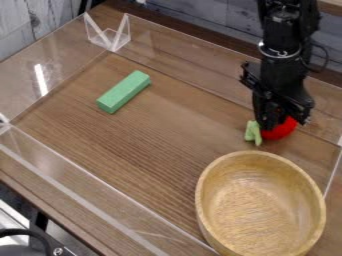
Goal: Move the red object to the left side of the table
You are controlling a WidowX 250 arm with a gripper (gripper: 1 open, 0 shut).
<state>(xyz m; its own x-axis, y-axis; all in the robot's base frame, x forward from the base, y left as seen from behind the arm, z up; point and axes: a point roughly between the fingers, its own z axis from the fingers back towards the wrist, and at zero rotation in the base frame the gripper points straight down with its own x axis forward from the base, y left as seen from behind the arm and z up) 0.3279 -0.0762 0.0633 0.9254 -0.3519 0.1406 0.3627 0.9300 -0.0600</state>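
The red object (pixel 279 126), a small round toy fruit with a light-green leafy piece (pixel 253 132) at its left, rests on the brown wood-grain table (pixel 147 150) at the right side. My black gripper (pixel 275 118) points straight down over it with the fingers shut together in front of the fruit's upper part. Only the lower red edge and the green piece show below the fingers.
A green rectangular block (pixel 123 91) lies at the left middle of the table. A wooden bowl (pixel 261 209) sits at the front right, just below the gripper. Low clear acrylic walls (pixel 80 180) edge the table, with a clear folded stand (pixel 108 33) at the back left.
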